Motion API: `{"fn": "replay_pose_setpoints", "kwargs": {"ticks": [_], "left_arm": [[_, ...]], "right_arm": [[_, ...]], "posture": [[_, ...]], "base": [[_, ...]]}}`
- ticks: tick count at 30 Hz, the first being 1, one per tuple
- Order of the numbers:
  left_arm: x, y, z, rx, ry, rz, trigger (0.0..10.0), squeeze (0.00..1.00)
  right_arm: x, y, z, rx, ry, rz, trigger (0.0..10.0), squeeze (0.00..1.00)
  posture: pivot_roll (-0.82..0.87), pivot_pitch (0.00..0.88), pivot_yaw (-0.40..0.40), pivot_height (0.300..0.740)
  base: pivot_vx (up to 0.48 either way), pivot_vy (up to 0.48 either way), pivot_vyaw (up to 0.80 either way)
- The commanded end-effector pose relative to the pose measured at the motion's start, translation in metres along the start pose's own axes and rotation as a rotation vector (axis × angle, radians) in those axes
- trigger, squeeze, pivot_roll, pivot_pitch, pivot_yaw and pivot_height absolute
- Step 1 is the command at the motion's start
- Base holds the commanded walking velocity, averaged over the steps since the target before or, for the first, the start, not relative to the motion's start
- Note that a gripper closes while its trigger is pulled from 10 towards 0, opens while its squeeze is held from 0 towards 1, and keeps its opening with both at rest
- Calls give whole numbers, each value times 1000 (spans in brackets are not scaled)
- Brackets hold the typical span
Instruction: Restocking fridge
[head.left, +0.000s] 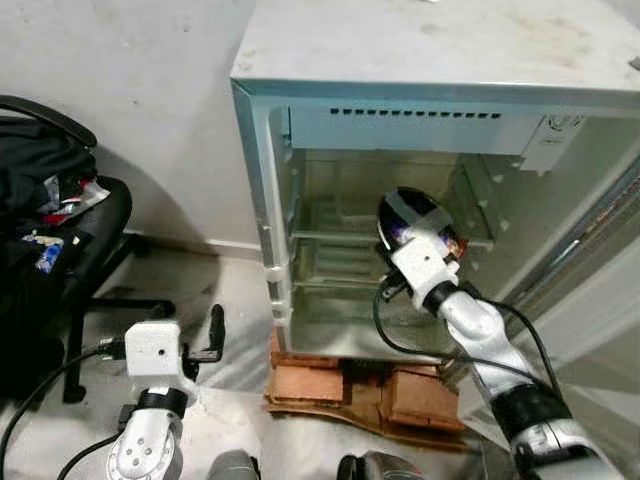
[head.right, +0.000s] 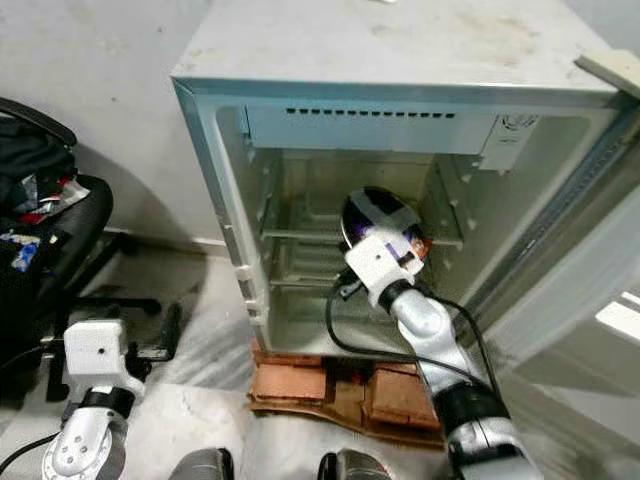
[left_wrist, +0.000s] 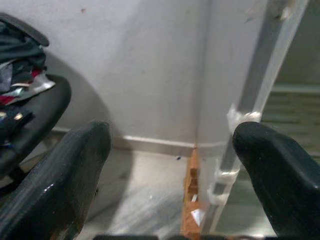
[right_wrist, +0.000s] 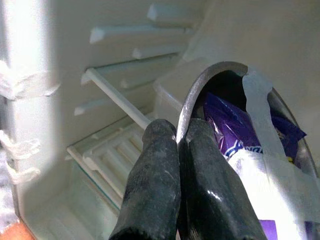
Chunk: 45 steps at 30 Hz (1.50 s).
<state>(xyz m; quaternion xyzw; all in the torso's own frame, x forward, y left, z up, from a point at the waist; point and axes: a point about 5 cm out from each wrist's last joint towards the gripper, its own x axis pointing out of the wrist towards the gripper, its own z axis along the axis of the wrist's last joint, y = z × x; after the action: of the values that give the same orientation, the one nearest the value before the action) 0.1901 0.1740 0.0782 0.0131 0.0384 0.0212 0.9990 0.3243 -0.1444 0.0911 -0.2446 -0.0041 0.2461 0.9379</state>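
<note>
The right end effector (right_wrist: 177, 150) reaches into the open fridge (head.left: 420, 60), its two black fingers (right_wrist: 150, 185) clenched on the thin metal rim of a bowl (head.left: 412, 218). The bowl is held tilted in the fridge's middle, in front of the wire shelves (head.left: 330, 240); whether it touches a shelf cannot be told. Strips of pale tape cross its mouth, and under them lies a purple packet (right_wrist: 235, 135) with white lettering too cut off to read. The bowl hides most of the fingers in the head views, so only the white wrist block and a looping black cable show there.

The left end effector (head.left: 212, 335) hangs low outside the fridge, near its left front corner, fingers (left_wrist: 60, 180) spread wide with nothing between them; past them its wrist view shows the wall, the fridge's side and a strip of brick.

The fridge stands on bricks (head.left: 310, 380), partly in its shadow. Its door (head.right: 580, 270) runs off the right edge. To the left a black chair (head.left: 95, 240) carries a dark heap of clothes and wrappers, too jumbled to sort out
</note>
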Motion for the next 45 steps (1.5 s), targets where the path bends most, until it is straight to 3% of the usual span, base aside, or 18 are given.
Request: {"fn": "replay_pose_setpoints", "kwargs": {"ticks": [1,9,18,23,32,45], "left_arm": [[-5,0,2,7,6,10,10000,0],[-28,2,15,-12,10,76,10000,0],[-31,4,23,2,19,62,10000,0],[-33,6,28,9,13,79,10000,0],[-41,4,29,10,43,83,10000,0],[-47,3,31,17,63,86,10000,0]], "right_arm": [[5,-4,5,-40,-15,6,10000,0],[7,-38,6,-122,31,-58,10000,0],[13,-58,13,-188,31,-142,10000,0],[14,-62,8,-197,68,-129,10000,0],[29,-60,13,-311,150,-67,10000,0],[54,-47,40,-461,138,55,10000,0]], "posture": [[100,223,-34,740],[143,274,-57,740],[152,292,-40,740],[168,301,-40,740],[197,316,-44,740],[222,337,-51,740]], "base": [[0,0,0],[0,0,0],[0,0,0],[0,0,0],[0,0,0],[0,0,0]]}}
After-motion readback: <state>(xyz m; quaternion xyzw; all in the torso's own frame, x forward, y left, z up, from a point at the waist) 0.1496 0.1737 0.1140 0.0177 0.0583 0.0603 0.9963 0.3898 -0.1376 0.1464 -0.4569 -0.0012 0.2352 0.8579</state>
